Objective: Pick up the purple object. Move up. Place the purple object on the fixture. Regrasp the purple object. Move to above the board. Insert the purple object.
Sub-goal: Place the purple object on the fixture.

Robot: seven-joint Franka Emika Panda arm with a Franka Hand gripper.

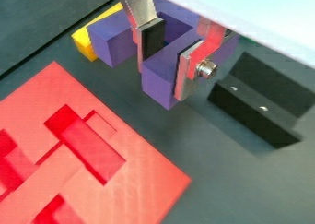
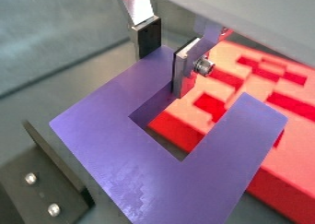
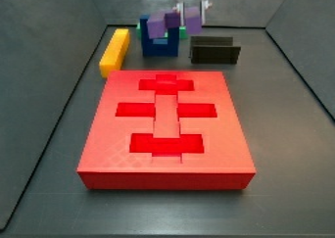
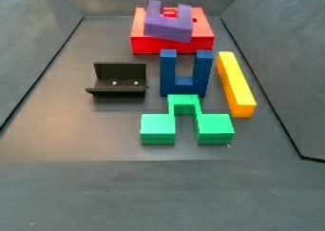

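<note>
Purple filled the near part of a wrist view: the purple object (image 2: 172,154) lay flat-faced toward the lens, one prong clamped between the fingers (image 2: 187,66) of the gripper (image 2: 169,51), the board (image 2: 252,108) beneath and the fixture (image 2: 43,186) at the edge. In a side view the board (image 3: 167,124) lay nearest, the gripper (image 3: 174,9) holding the purple object (image 3: 174,24) aloft near the fixture (image 3: 214,50). In a side view a green block (image 4: 185,118) lay nearest, then a blue block (image 4: 185,71), a yellow bar (image 4: 235,81) and the fixture (image 4: 117,81).
</note>
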